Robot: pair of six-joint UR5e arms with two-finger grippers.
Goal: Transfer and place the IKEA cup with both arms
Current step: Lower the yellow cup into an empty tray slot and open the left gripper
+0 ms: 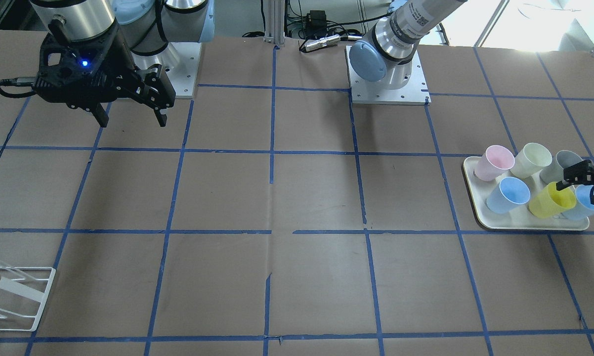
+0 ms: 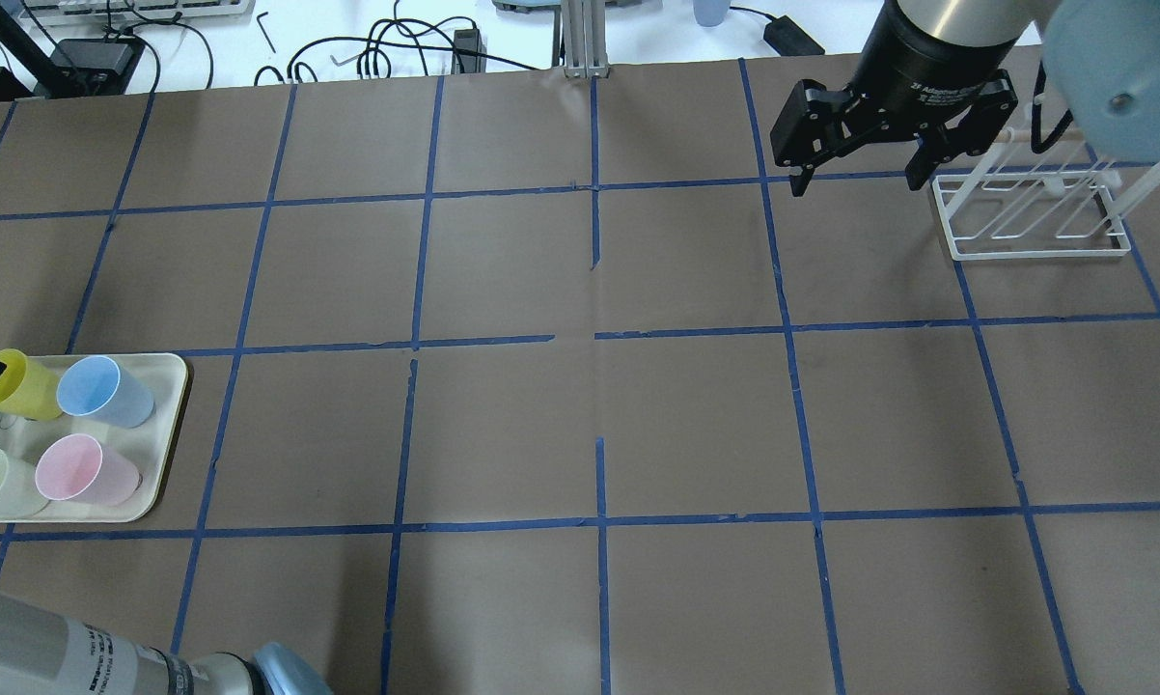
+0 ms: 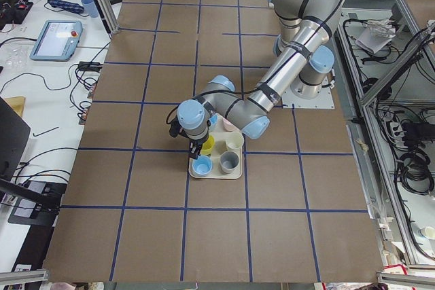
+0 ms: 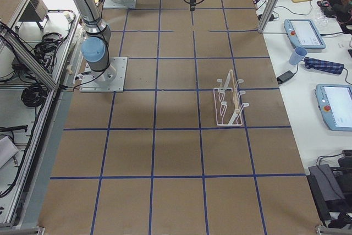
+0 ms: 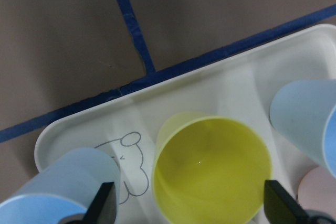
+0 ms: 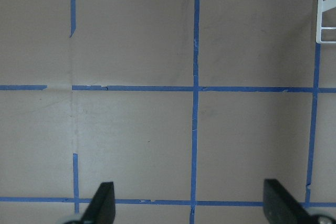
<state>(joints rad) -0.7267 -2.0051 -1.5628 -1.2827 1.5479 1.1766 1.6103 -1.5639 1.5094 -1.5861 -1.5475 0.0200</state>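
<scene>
The yellow IKEA cup (image 1: 551, 200) stands upright on a cream tray (image 1: 524, 225) among other pastel cups. It also shows in the overhead view (image 2: 6, 386) and fills the left wrist view (image 5: 210, 171). My left gripper (image 5: 189, 204) is open just above it, with one finger (image 5: 103, 203) on each side of the rim and not closed on it. In the front view the left gripper (image 1: 577, 193) sits at the right edge. My right gripper (image 2: 865, 179) is open and empty, high over the far side of the table away from the white rack.
The tray also holds two light blue cups (image 1: 508, 194), a pink cup (image 1: 494, 162), a cream cup (image 1: 530, 159) and a grey cup (image 1: 560, 165). A white wire rack (image 2: 1034, 217) stands at the table's other end. Blue tape lines cross the brown table.
</scene>
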